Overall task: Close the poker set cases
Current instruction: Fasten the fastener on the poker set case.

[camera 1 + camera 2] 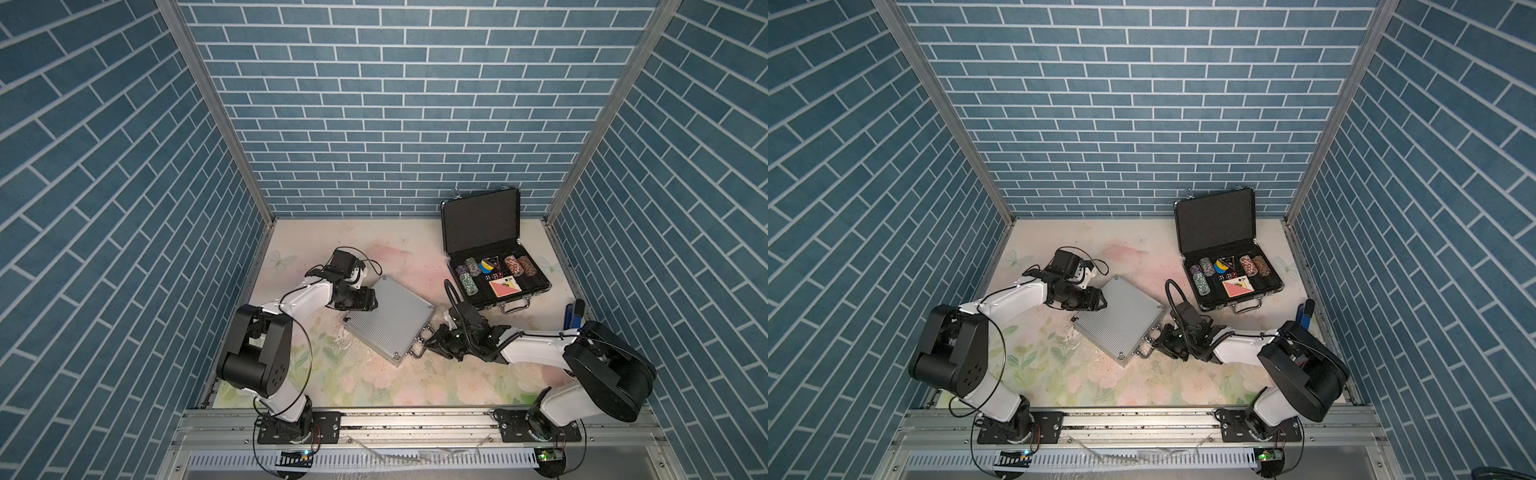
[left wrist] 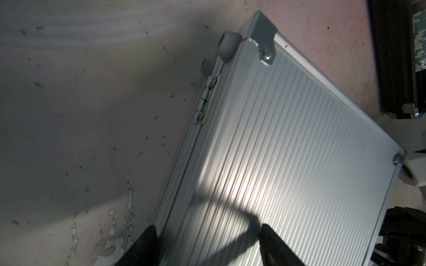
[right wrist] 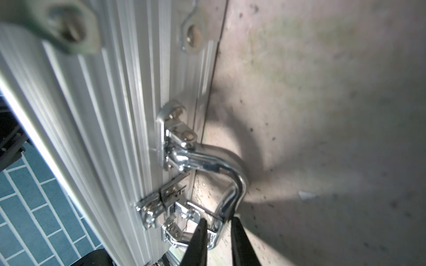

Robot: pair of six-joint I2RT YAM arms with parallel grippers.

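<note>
The silver aluminium case [image 1: 388, 322] lay flat on the counter [image 1: 374, 386] with its lid down, between the two claws. The chrome handle [image 3: 230, 170] and a latch [image 3: 159, 205] on its front edge faced the right claw [image 3: 217, 230]. That claw's fingers stood nearly pressed together at the end of the handle, with chrome hardware in the narrow gap between them. Whether they pinched it could not be told.

The left claw [image 2: 207, 232] sat at the opposite, hinged edge. Its fingers were spread, one over the ribbed lid and one just outside the edge, and held nothing.

The black case [image 1: 480, 226] stood open beyond the right claw, near the back wall, with its lid upright. Rows of poker chips [image 1: 469, 274] and a deck of cards [image 1: 504, 286] lay in its tray.
</note>
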